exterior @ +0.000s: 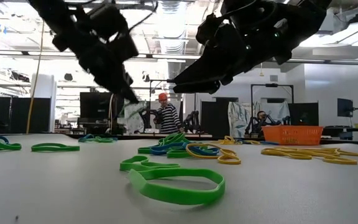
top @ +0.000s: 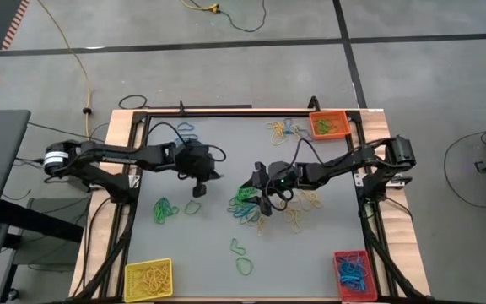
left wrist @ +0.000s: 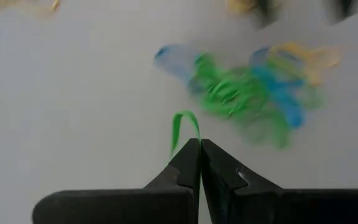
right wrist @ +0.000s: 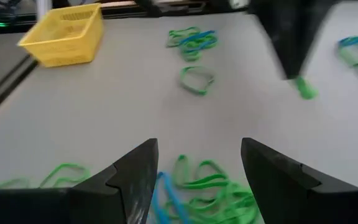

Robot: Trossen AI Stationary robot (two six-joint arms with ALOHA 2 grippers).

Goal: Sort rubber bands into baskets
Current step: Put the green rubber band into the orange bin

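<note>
The left claw [left wrist: 199,144] is pinched fully shut on a green band [left wrist: 184,127], which loops out past its tips above the grey counter [top: 209,253]. The right claw [right wrist: 199,163] hangs spread wide and empty over the mixed pile [top: 264,207] mid-counter. A clean handover probably matters most here: the band already hangs free, so keep the pinch firm, and bring it to the open right claw.

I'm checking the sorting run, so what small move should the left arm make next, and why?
Probably move toward the right gripper to hand the band over: the left gripper is shut on a green rubber band, above the table. The right gripper is open over the central pile.
</note>
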